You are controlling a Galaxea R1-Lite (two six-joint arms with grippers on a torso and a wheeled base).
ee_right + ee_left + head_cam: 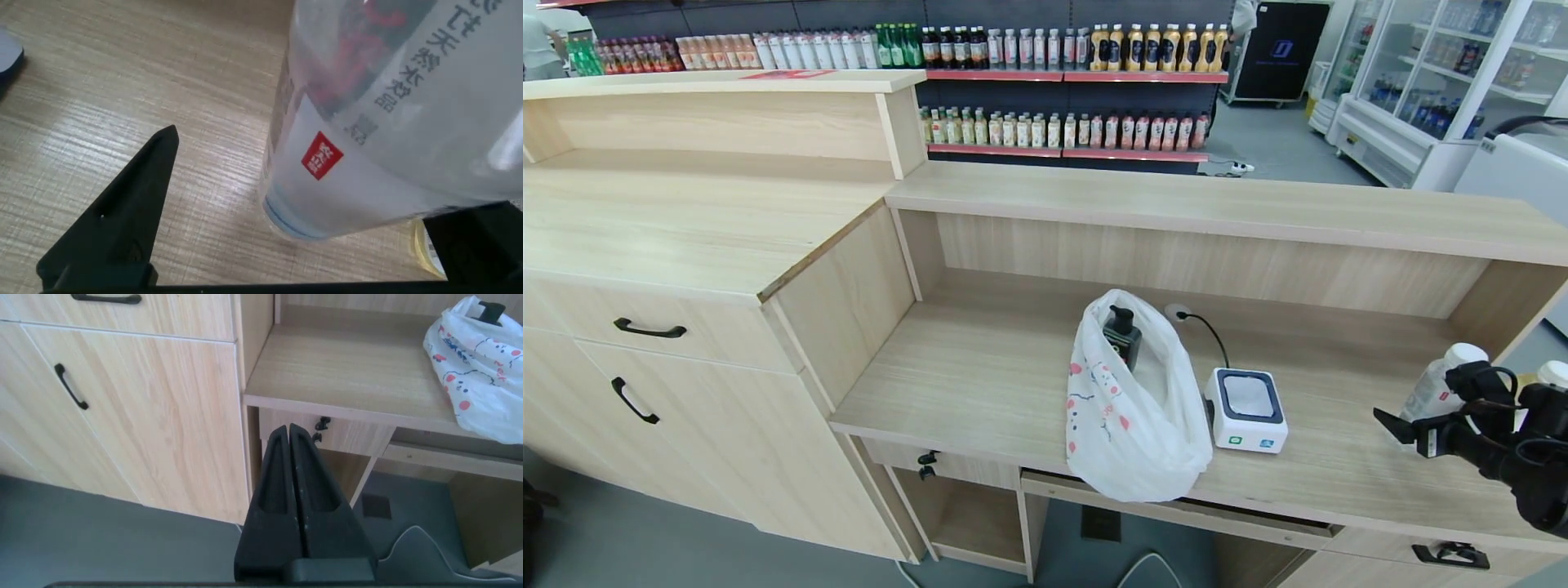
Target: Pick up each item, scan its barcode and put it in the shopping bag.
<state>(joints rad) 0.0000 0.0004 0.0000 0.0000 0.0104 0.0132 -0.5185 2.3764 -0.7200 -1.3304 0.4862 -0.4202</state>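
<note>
You're on the pick: your right gripper (310, 184) is spread around the clear bottle (384, 106); close on it, then lift toward the scanner (1246, 407).

We see a pale wood-grain counter (980, 367) with a raised ledge along its back. On its lower surface, at the front edge, slumps a white plastic shopping bag printed with red and dark marks (1135, 425). Just beside it on the right sits a small white box scanner with a dark-framed window (1247, 408), and a thin black cable (1213, 335) runs from it toward the back. Well apart, at the far right, stands a translucent plastic bottle with a white cap (1433, 392).
</note>
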